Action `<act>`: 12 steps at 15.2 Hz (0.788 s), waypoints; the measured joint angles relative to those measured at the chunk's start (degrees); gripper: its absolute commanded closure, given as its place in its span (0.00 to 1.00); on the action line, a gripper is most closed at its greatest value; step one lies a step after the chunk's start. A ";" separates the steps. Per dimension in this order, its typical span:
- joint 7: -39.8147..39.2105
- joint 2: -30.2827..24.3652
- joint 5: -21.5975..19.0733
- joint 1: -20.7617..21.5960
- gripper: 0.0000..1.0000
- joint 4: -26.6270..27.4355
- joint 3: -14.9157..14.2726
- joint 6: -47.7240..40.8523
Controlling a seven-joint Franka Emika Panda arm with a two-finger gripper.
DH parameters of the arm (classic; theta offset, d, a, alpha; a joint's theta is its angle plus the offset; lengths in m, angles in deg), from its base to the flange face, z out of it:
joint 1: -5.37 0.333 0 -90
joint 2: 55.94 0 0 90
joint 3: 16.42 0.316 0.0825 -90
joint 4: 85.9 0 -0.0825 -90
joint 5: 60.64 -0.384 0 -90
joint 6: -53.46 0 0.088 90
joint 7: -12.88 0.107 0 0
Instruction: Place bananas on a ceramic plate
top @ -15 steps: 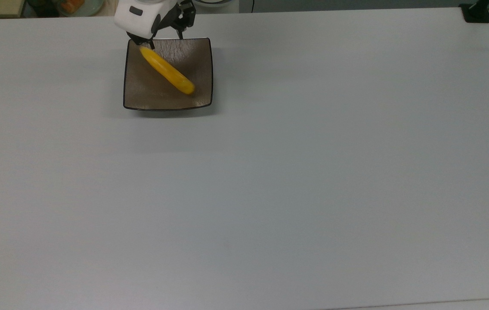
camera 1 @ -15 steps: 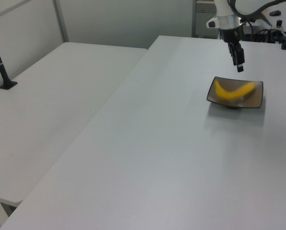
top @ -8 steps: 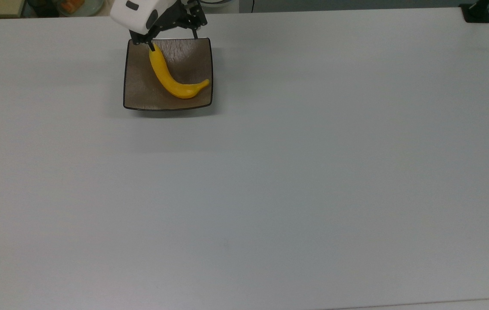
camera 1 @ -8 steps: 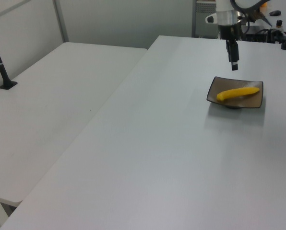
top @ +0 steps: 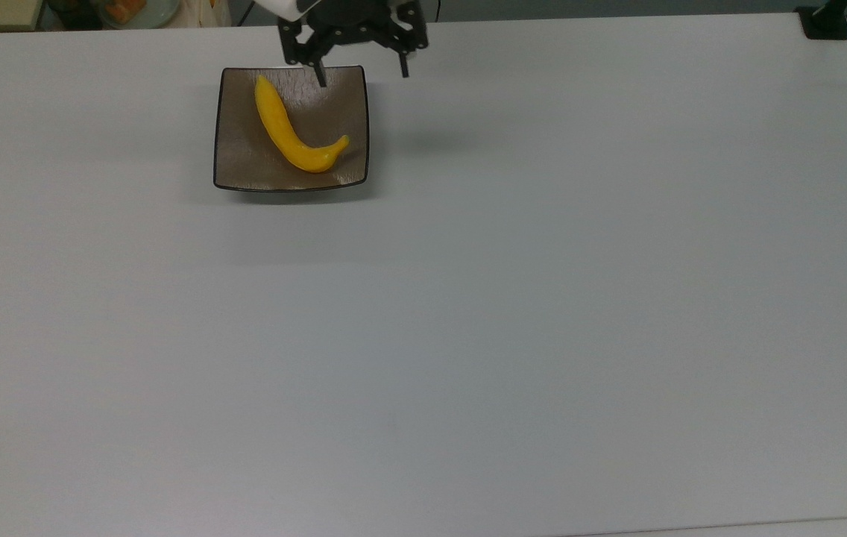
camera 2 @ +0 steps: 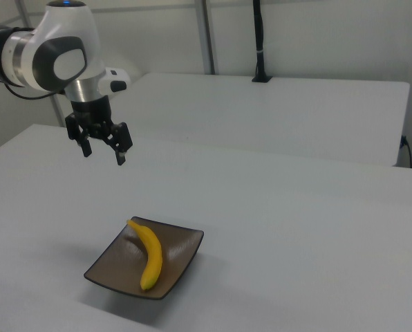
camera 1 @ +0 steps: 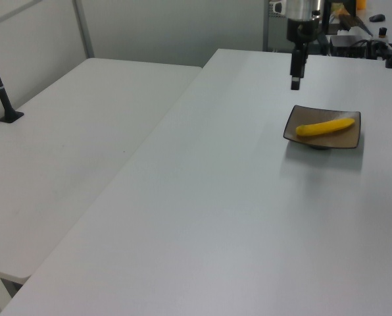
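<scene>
**Banana lies on the plate; hand raised and empty**

The banana (top: 291, 128) lies flat inside the ceramic plate (top: 241, 160), free of any grip. In the top view it runs from the plate's far left area down toward the near right corner, its curve bending so that the narrow tip turns up toward the top view's right. In the left view the banana (camera 1: 324, 127) stretches across the plate (camera 1: 288, 130) from the left view's left to its right. In the right view the banana (camera 2: 149, 254) runs from the plate's far side to its near side, with its whole length inside the rim (camera 2: 186, 269).

The plate is square, shallow and brown-grey with a thin dark rim. It sits on the pale grey surface (top: 468, 313), close to the far edge in the top view and toward the top view's left.

The hand (top: 361, 71) hangs above the surface, its two dark fingers spread wide apart with nothing between them. In the top view one fingertip lies over the plate's far edge and the other lies past the plate's right side. In the right view the hand (camera 2: 104, 151) is well above the plate and beyond it, carried by the white arm (camera 2: 57, 52). In the left view the hand (camera 1: 294, 81) points straight down, to the left view's left of the plate.

A second pale table (camera 1: 71, 131) stands beside the surface, with a black post (camera 1: 0, 92) on it.
</scene>
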 measured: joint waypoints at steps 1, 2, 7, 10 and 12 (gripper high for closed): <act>1.83 0.00 0.14 0.24 0.00 -0.09 0.33 1.74; 3.02 0.01 0.77 0.35 0.00 -0.09 0.52 2.83; 4.51 0.65 7.82 0.39 0.00 0.04 2.10 3.12; 4.61 0.89 8.08 0.30 0.00 0.04 2.15 3.00; 4.61 0.89 8.08 0.29 0.00 0.05 2.15 1.47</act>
